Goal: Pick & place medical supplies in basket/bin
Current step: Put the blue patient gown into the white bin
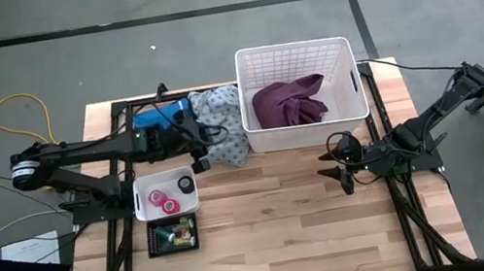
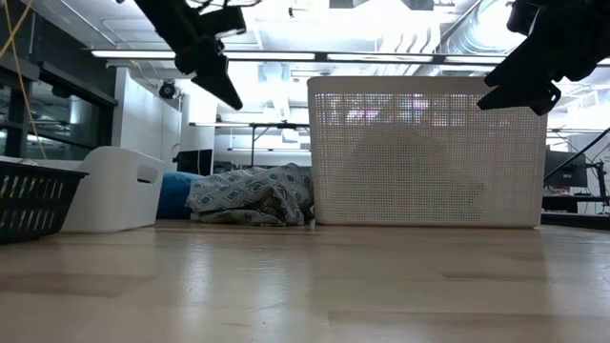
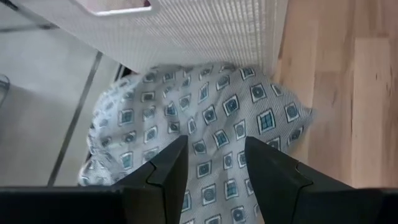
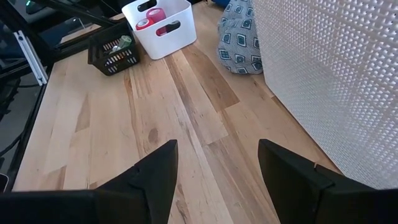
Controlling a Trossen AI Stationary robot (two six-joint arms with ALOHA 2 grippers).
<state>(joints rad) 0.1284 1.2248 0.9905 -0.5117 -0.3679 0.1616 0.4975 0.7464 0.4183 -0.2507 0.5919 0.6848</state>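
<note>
No brand name, label or other writing is reading clearly on any item. In the high view, the white lattice basket (image 1: 348,88) is sitting at upper centre of the table (image 1: 279,238), and the maroon cloth garment (image 1: 290,102) is lying inside it. The grey-patterned garment (image 1: 223,122) is lying on the table against the basket's left wall, with a blue object (image 1: 158,116) just beside it further left and partly covered by the left arm. The left gripper (image 1: 198,156) is hovering above the lower left edge of the grey-patterned garment, its fingers (image 3: 166,171) standing slightly apart and holding nothing. The right gripper (image 1: 344,173) is hanging above bare wood below the basket's lower right corner, its fingers (image 4: 152,177) about half open and empty. The small white tray (image 1: 141,211) is sitting left of centre, holding two pink rolls (image 1: 166,201) and a black round piece (image 1: 185,182). The black mesh crate (image 1: 172,236) is sitting just below the tray; its small contents are too small to identify. In the low view, the basket wall is hiding the maroon garment.
</note>
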